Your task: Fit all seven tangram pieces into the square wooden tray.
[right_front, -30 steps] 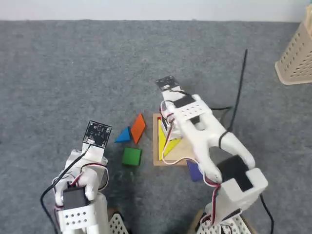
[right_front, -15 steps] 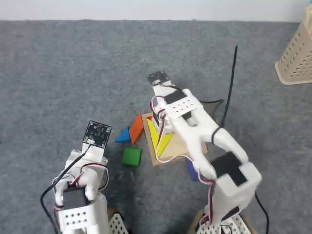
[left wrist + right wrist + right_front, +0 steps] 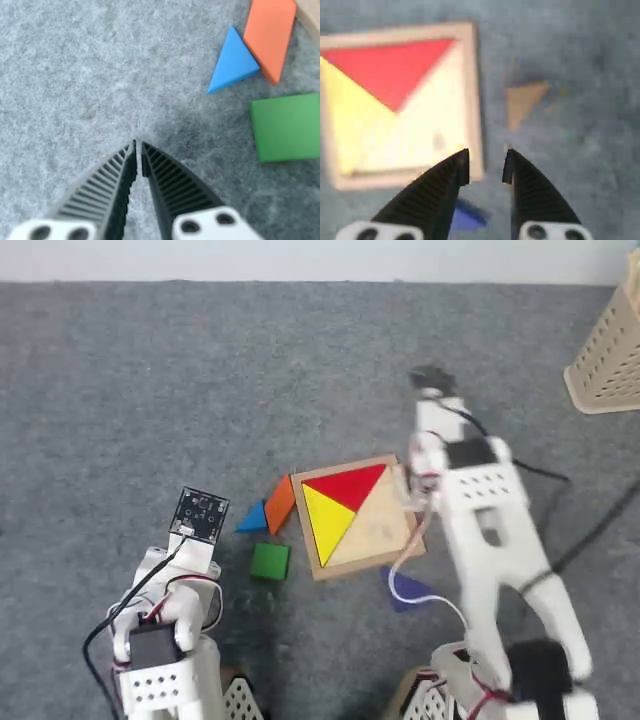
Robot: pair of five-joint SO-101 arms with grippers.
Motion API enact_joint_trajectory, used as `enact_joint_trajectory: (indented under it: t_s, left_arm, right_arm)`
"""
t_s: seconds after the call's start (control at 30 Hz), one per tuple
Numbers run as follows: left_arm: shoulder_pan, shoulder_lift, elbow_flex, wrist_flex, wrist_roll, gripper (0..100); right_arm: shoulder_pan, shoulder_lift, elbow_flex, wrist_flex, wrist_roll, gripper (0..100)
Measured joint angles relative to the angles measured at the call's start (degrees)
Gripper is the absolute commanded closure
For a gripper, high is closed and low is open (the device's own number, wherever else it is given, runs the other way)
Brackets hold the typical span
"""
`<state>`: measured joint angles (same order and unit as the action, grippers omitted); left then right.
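The square wooden tray [image 3: 388,540] lies slightly turned at the table's middle and holds a red triangle [image 3: 348,485] and a yellow triangle [image 3: 325,522]. Left of it lie an orange parallelogram [image 3: 281,503], a blue triangle [image 3: 253,518] and a green square [image 3: 270,561]. A purple triangle [image 3: 405,588] sits below the tray. My right gripper [image 3: 486,162] hangs open and empty above the tray's rim [image 3: 477,100], near a small tan triangle [image 3: 524,98] on the carpet. My left gripper [image 3: 138,146] is shut over bare carpet, apart from the blue triangle [image 3: 232,62] and green square [image 3: 286,127].
Grey carpet covers the table. A perforated cream container [image 3: 612,345] stands at the far right edge. The right arm [image 3: 480,500] stretches along the tray's right side with a black cable behind it. The left arm's base [image 3: 165,660] sits at the near left.
The right arm has swung from over the tray to its right side, uncovering the red and yellow triangles. The tray has turned a little. The left arm has not moved.
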<state>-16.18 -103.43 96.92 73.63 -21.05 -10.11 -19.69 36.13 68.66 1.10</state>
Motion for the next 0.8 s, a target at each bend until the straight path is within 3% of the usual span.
enact_joint_trajectory:
  t_s: [0.13,0.23,0.33,0.47,0.6,0.8]
  left_arm:
    - [0.09,0.00,0.00,0.00,0.00,99]
    - [2.55,0.00,0.00,0.00,0.00,99]
    - [4.13,0.00,0.00,0.00,0.00,99]
    - [3.96,0.00,0.00,-0.18,-1.05,99]
    - [3.08,0.00,-0.35,-4.22,-8.35,98]
    - [2.99,0.79,-10.81,-4.66,-8.79,89]
  right_arm:
    - [7.38,-5.10,10.99,-2.02,8.53,89.5]
    - [13.80,-8.53,18.20,-5.19,12.92,99.3]
    - [18.64,-12.04,25.14,-10.11,16.97,98.0]
    - [20.48,-16.26,33.49,-16.18,21.36,99.1]
    - [21.01,-20.22,40.00,-19.60,24.70,99.2]
    - [21.27,-26.46,43.52,-19.60,26.37,99.2]
